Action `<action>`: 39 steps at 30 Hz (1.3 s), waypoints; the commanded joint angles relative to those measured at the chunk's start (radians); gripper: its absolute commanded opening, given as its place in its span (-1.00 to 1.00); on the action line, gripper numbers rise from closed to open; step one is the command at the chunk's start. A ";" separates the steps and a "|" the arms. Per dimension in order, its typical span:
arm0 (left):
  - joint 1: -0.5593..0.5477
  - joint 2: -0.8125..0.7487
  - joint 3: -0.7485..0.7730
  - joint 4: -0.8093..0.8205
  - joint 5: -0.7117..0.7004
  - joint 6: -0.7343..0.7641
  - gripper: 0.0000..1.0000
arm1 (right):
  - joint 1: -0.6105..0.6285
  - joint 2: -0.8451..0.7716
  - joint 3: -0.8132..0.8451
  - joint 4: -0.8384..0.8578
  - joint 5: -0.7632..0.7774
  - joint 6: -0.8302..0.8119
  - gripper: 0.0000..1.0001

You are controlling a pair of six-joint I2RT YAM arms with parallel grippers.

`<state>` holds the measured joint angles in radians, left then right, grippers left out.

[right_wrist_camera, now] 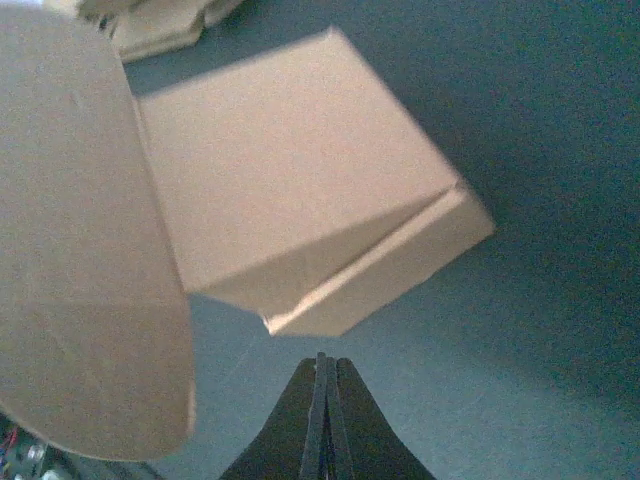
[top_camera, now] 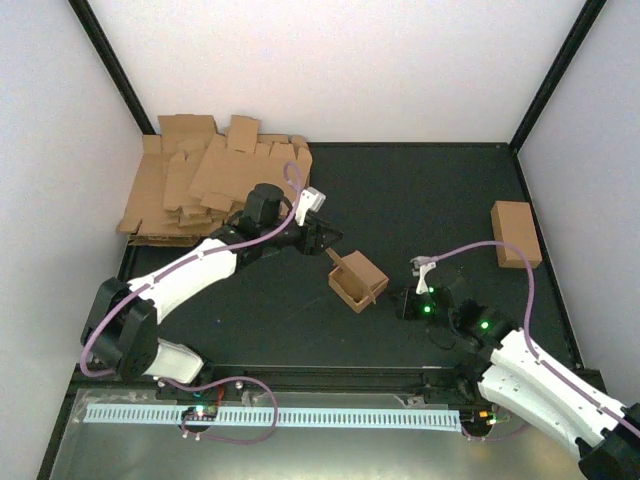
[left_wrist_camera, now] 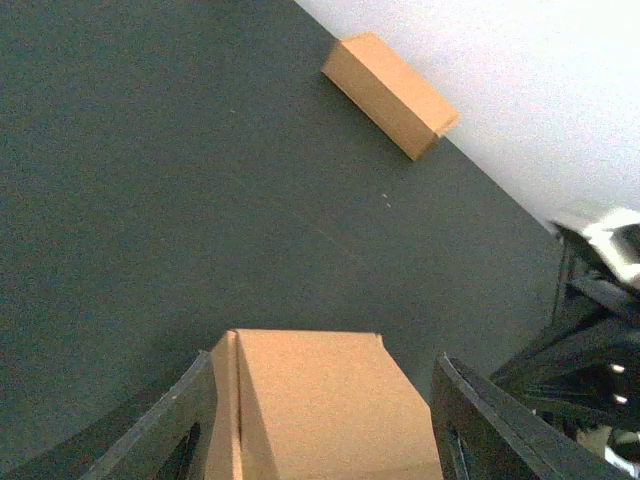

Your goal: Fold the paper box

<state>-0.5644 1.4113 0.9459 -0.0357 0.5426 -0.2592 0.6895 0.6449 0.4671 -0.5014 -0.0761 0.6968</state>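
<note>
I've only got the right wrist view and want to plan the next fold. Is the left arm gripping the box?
Observer: The left fingers stand part open above and behind the box. They aren't closed on it, so it doesn't look like a grip.
Operator: Anything on my right I could hit?
Observer: A second, closed box lies near the table's right edge.
Operator: Where do my fingers sit from above?
Observer: The right fingers, shut, sit right of the box, bare table between.
</note>
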 commanded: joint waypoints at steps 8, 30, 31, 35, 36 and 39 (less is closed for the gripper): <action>-0.003 -0.026 -0.021 -0.094 0.147 0.174 0.24 | 0.001 0.090 -0.151 0.414 -0.296 0.147 -0.96; -0.003 0.130 -0.055 0.056 0.201 0.076 0.16 | -0.014 0.268 -0.209 0.635 -0.241 0.168 -0.97; -0.003 0.130 -0.054 0.053 0.200 0.077 0.17 | -0.016 0.271 -0.214 0.643 -0.242 0.170 -0.96; -0.002 0.122 -0.055 0.037 0.185 0.074 0.17 | -0.024 0.288 -0.220 0.652 -0.253 0.171 -0.96; -0.003 0.116 -0.058 0.036 0.181 0.074 0.17 | -0.025 0.291 -0.225 0.659 -0.254 0.172 -0.96; -0.003 0.098 -0.075 0.055 0.178 0.060 0.20 | -0.026 0.321 -0.228 0.695 -0.277 0.180 -0.96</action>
<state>-0.5640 1.5318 0.8921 0.0013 0.7010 -0.1795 0.6697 0.9379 0.2497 0.1165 -0.3431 0.8665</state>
